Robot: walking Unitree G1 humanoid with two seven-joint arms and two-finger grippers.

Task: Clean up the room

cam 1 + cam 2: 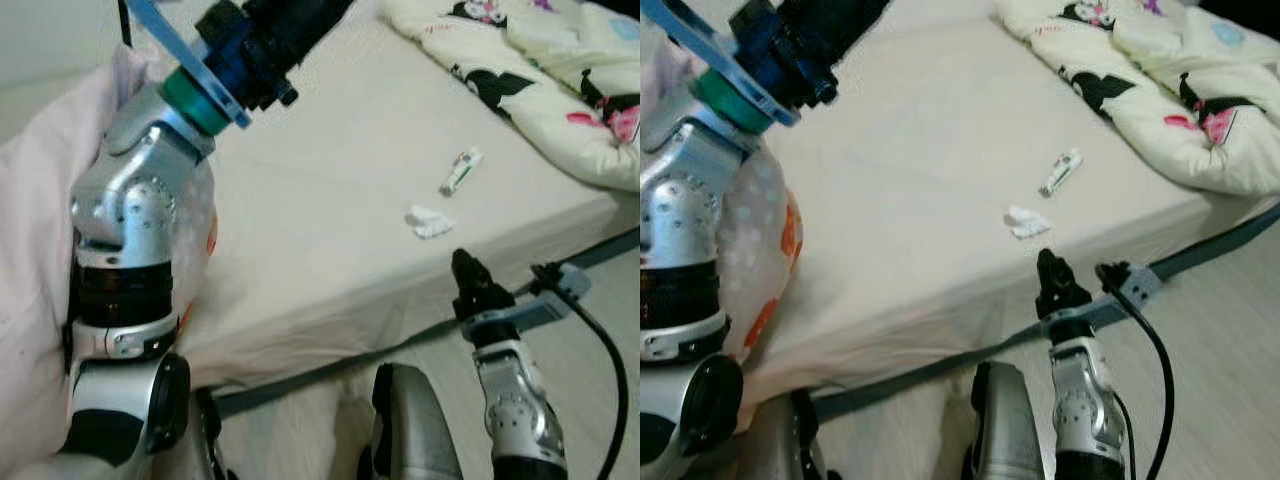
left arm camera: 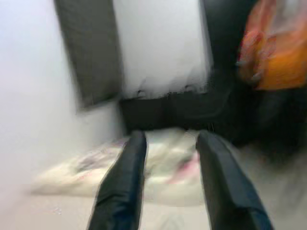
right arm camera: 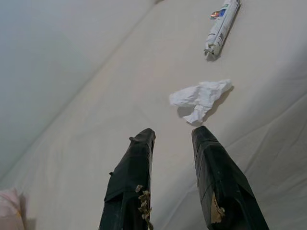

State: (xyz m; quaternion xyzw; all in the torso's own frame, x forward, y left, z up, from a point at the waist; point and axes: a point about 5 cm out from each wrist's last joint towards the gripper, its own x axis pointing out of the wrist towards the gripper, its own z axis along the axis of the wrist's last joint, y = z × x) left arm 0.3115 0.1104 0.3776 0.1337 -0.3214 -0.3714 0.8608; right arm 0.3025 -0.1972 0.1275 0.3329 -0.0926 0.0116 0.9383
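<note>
**Bed with litter near its front edge, right gripper just short of it**

I am looking down at a bed [image 1: 340, 190] covered by a plain cream sheet, which takes up most of the head camera views. A rumpled cream quilt [image 1: 540, 80] printed with black and pink cartoon figures lies heaped at the far right of the mattress. The pale floor [image 1: 1230, 330] shows at the lower right, and a dark bed frame rail [image 1: 1200, 255] runs along the mattress's near edge.

Two bits of litter sit on the sheet toward the right, near the front edge. A crumpled white tissue [image 3: 200, 98] lies closest to me, and a small white tube [image 3: 221, 28] with green and red markings lies just beyond it, a little farther right. The two are apart, not touching.

My right gripper [image 3: 172, 139] is low at the near edge of the bed, pointing at the tissue. In its wrist view I see the two black fingers [image 3: 132, 182] parted with nothing between them, and the tissue lies just past the tips, untouched.

My left arm [image 1: 130, 230] is lifted high on the left, beside a pale pink bag or cloth [image 1: 40, 250] with orange spots. The left gripper [image 2: 168, 143] points across the room; its wrist view is blurred, but I can make out the fingers spread apart and holding nothing, with the quilt and a dark wall panel [image 2: 91, 52] beyond.
</note>
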